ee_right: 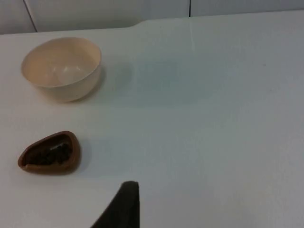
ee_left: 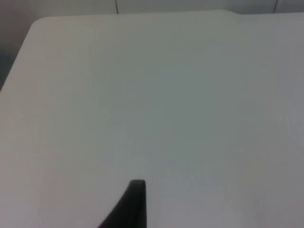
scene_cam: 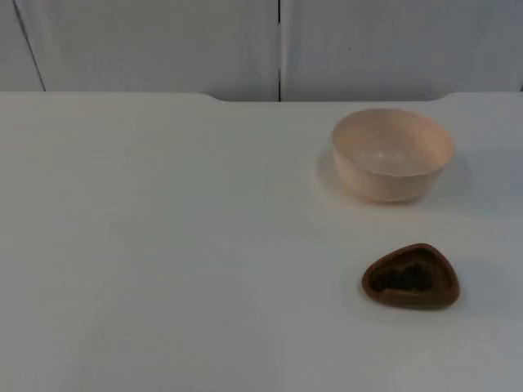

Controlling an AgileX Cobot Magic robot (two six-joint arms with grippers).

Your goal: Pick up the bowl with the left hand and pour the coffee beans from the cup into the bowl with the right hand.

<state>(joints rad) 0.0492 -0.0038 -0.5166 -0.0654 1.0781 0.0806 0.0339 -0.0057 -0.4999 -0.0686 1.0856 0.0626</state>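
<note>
While both tools' states cannot be told, the bowl (scene_cam: 392,153) sits beyond the cup (scene_cam: 411,276) (beans inside).

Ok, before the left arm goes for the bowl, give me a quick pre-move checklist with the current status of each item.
1. Bowl upright on the table, nothing in it: ok.
2. Brown cup upright, coffee beans inside: ok.
3. Bowl and cup apart, bowl nearer the partition wall: ok.
4. No beans spilled on the table: ok.
5. Left gripper open for the bowl rim: cannot tell; one fingertip over bare table.
6. Right gripper ready for the cup: cannot tell; its fingertip is short of the cup.
</note>
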